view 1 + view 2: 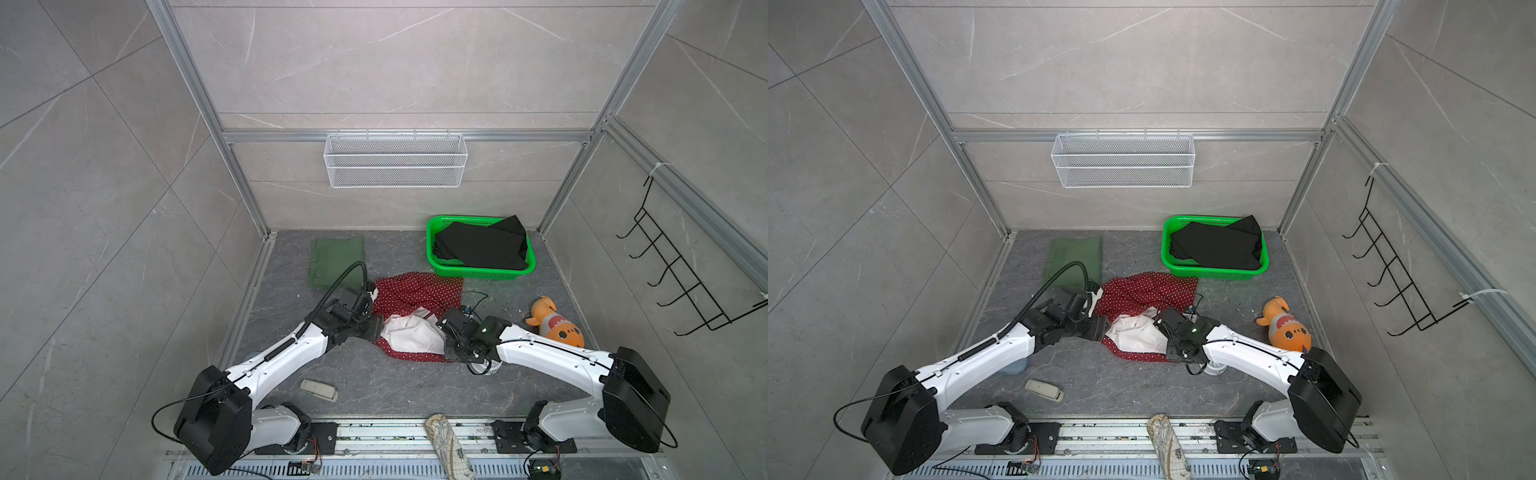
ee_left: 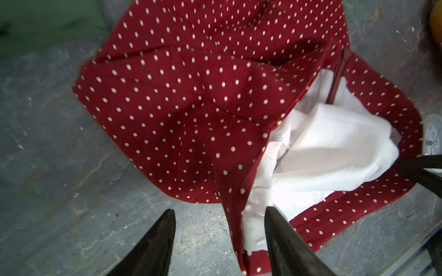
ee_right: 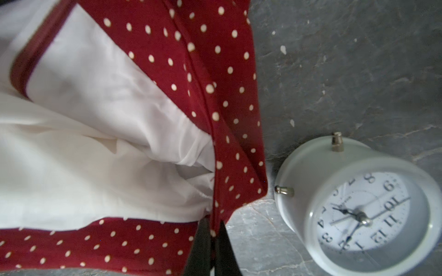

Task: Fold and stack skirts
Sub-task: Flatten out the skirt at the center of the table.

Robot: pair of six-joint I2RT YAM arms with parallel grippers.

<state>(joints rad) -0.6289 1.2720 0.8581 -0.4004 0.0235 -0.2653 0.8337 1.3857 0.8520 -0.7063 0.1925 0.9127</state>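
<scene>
A: What did the wrist views show that the top views could not?

B: The right wrist view showed the right gripper [image 3: 212, 222] pressed together on the hem of the red polka-dot skirt [image 3: 215, 71], at a corner. A white alarm clock [image 3: 358, 210] sat just beside that corner. In both top views the clock was mostly hidden beneath the wrist. The left wrist view showed the left gripper [image 2: 220, 210] with its jaws apart, a fold of the skirt's edge lying between them, not pinched.

A: And from above?

B: The red skirt lay crumpled mid-table, its white lining [image 1: 411, 334] turned up between the two arms. The olive green skirt [image 1: 336, 259] lay folded flat at the far left. The black skirt [image 1: 482, 245] sat in the green basket [image 1: 432, 253] at the far right.

A: Edges and room?

B: The red skirt's far corner came near the basket; whether they touched could not be told. Bare table [image 1: 386, 386] stretched toward the arm bases, apart from a small beige object [image 1: 319, 390]. A plush fish [image 1: 555, 322] lay well to the right of the skirt.
</scene>
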